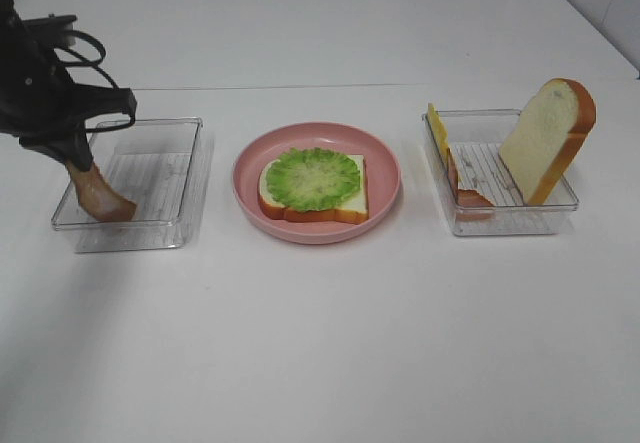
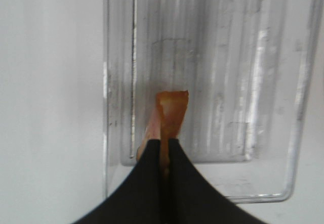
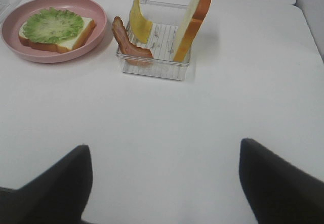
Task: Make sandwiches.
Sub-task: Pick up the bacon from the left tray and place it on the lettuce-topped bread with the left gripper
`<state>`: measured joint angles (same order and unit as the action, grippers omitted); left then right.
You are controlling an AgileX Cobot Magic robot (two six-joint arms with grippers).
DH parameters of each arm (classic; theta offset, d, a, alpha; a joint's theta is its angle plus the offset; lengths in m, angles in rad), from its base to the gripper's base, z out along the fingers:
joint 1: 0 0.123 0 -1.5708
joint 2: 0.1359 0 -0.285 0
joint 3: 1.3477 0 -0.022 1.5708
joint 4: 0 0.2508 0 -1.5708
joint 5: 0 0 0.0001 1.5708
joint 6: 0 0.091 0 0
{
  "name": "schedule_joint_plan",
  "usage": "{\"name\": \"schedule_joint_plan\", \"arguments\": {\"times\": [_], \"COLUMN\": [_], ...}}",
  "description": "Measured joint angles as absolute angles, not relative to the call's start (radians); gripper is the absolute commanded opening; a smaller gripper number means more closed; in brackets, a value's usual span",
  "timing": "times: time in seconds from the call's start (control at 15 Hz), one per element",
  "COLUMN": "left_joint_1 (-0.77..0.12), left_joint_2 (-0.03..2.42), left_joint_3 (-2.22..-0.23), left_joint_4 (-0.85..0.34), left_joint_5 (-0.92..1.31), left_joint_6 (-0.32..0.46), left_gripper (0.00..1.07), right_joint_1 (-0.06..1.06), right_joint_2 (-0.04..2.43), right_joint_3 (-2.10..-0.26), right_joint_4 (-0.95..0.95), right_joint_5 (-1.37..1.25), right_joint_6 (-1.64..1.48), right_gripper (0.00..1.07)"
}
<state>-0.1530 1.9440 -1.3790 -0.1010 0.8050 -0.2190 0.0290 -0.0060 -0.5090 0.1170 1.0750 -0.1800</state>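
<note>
A white bread slice point(image 1: 345, 206) topped with green lettuce point(image 1: 312, 180) lies on the pink plate point(image 1: 320, 231). My left gripper point(image 1: 75, 158) is shut on a brown bacon strip point(image 1: 100, 195), which hangs with its lower end inside the left clear tray point(image 1: 190, 178). In the left wrist view, the bacon point(image 2: 169, 115) sticks out between the closed fingers point(image 2: 147, 183) over the tray. My right gripper point(image 3: 164, 183) is open and empty above bare table, short of the right tray point(image 3: 162, 67). It does not show in the exterior view.
The right clear tray point(image 1: 500, 221) holds an upright bread slice point(image 1: 548, 138), a yellow cheese square point(image 1: 437, 125) and a second bacon strip point(image 1: 465, 191) leaning on its wall. These also show in the right wrist view: bread point(image 3: 195, 21), cheese point(image 3: 139, 19), bacon point(image 3: 129, 41).
</note>
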Motion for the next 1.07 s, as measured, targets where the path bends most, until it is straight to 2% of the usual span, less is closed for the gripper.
{"name": "schedule_joint_plan", "arguments": {"times": [0.27,0.6,0.73,0.8,0.87,1.07], "left_joint_1": [-0.153,-0.178,-0.227,-0.227,-0.277,-0.355], "left_joint_2": [1.907,1.908,1.933,1.933,1.990,2.094], "left_joint_3": [-1.451,-1.459,-1.460,-1.460,-1.483,-1.563], "left_joint_4": [-0.319,-0.822,-1.090,-1.090,-1.244,-1.367], "left_joint_5": [0.789,0.700,0.677,0.677,0.676,0.676], "left_joint_6": [-0.086,0.253,0.416,0.416,0.514,0.587], "left_gripper": [0.00,0.00,0.00,0.00,0.00,0.00], "right_joint_1": [0.029,0.029,0.029,0.029,0.029,0.029], "right_joint_2": [-0.006,-0.006,-0.006,-0.006,-0.006,-0.006], "right_joint_3": [-0.509,-0.509,-0.509,-0.509,-0.509,-0.509], "right_joint_4": [0.117,0.117,0.117,0.117,0.117,0.117], "right_joint_5": [1.075,1.075,1.075,1.075,1.075,1.075], "right_joint_6": [-0.180,-0.180,-0.180,-0.180,-0.180,-0.180], "right_gripper": [0.75,0.75,0.75,0.75,0.75,0.75]}}
